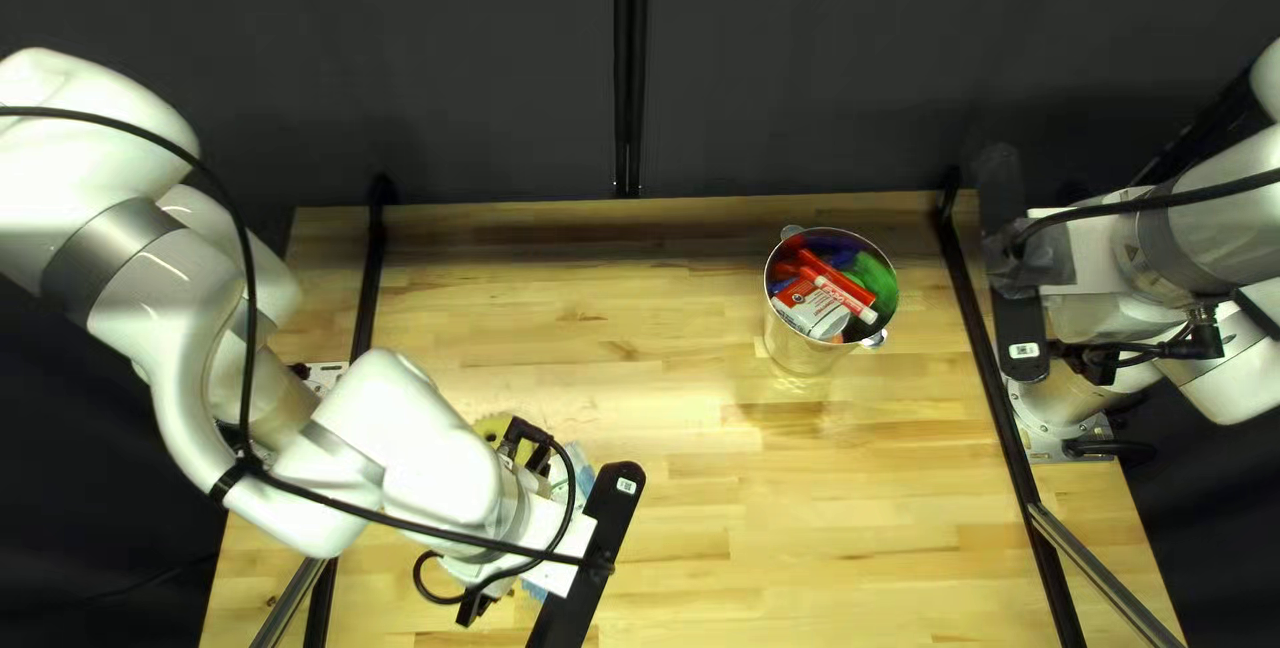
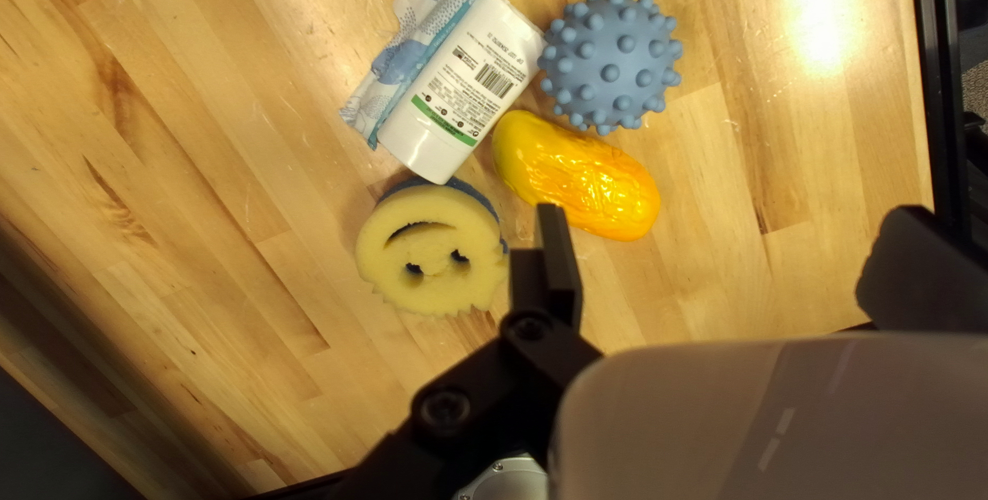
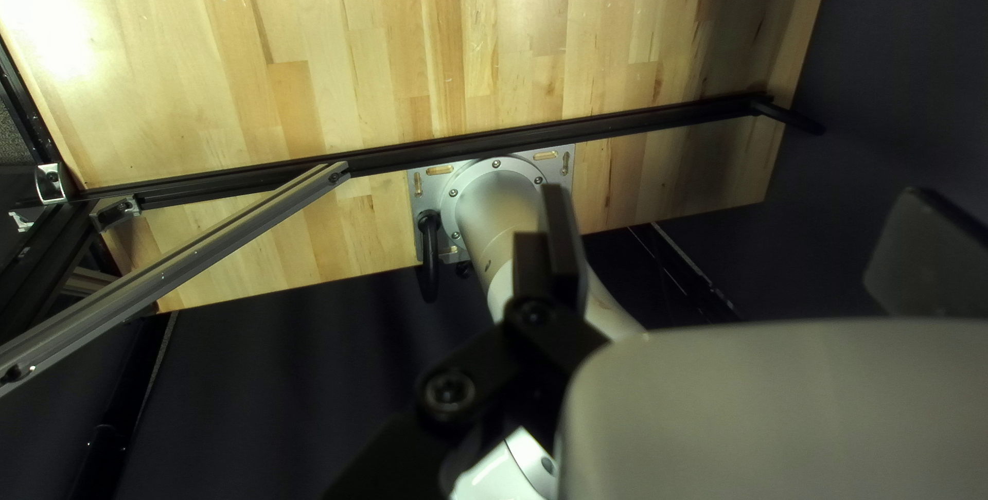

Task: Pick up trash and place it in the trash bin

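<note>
On the white tube there are small printed text, a barcode and a green band; the blue patterned packet lies along its side. The jaws of the left gripper are spread wide, above the table. The yellow sponge, with smiling face, appears beside one finger; contact I cannot tell. Ahead lie the orange-yellow object and the knobbed blue ball. The jaws of the right gripper also stand wide apart. The bin, toward the table's far edge, contains red, green and white things. Behind is a dark curtain.
</note>
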Tool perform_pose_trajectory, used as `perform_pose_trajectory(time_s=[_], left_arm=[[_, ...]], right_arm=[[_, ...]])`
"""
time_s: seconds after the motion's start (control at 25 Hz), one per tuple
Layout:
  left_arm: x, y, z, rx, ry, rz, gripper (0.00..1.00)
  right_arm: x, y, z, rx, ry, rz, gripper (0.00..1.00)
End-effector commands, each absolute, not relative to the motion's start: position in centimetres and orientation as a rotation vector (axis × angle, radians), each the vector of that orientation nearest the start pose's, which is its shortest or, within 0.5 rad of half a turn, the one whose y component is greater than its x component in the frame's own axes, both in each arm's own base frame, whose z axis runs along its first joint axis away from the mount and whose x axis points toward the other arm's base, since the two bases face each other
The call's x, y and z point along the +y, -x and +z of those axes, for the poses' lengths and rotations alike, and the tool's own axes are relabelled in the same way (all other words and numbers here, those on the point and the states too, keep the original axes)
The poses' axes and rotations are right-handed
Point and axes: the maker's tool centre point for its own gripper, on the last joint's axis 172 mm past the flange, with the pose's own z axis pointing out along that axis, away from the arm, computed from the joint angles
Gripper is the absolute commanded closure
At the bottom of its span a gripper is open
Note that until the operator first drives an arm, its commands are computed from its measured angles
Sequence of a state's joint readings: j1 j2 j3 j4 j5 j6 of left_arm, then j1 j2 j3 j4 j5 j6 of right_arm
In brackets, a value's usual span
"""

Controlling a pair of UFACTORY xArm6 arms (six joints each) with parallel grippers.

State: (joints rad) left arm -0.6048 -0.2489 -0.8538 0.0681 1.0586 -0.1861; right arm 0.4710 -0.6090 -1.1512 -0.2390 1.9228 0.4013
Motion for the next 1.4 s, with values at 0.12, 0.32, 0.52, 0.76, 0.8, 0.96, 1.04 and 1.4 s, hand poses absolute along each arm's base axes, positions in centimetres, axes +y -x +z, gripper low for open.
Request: perform_pose_trajectory(time_s=[0.12, 0.32, 0.52, 0.76, 0.8, 0.96, 1.04, 1.4], left_arm=[[-26.3, -34.5, 14.5, 0.880, 2.929, -0.153, 0.00], [-25.4, -35.7, 10.7, 0.818, 2.882, -0.105, 0.00], [-23.6, -36.4, 7.6, 0.708, 2.851, -0.043, 0.00], [-22.5, -36.1, 5.8, 0.633, 2.836, 0.009, 0.00], [-22.5, -36.1, 5.5, 0.626, 2.835, 0.015, 0.00], [-22.4, -36.1, 4.4, 0.602, 2.843, 0.047, 0.00], [-22.4, -36.1, 4.1, 0.596, 2.846, 0.061, 0.00], [-22.1, -36.3, 3.4, 0.568, 2.867, 0.089, 1.00]], right_arm=[[4.7, -23.7, 40.2, -0.009, 3.418, 0.085, 0.00], [4.7, -23.7, 40.2, -0.009, 3.418, 0.085, 0.00], [4.7, -23.7, 40.2, -0.009, 3.418, 0.085, 0.00], [4.7, -23.7, 40.2, -0.009, 3.418, 0.085, 0.00], [4.7, -23.7, 40.2, -0.009, 3.418, 0.085, 0.00], [4.7, -23.7, 40.2, -0.009, 3.418, 0.085, 0.00], [4.7, -23.7, 40.2, -0.009, 3.418, 0.085, 0.00], [4.7, -23.7, 40.2, -0.009, 3.418, 0.085, 0.00]])
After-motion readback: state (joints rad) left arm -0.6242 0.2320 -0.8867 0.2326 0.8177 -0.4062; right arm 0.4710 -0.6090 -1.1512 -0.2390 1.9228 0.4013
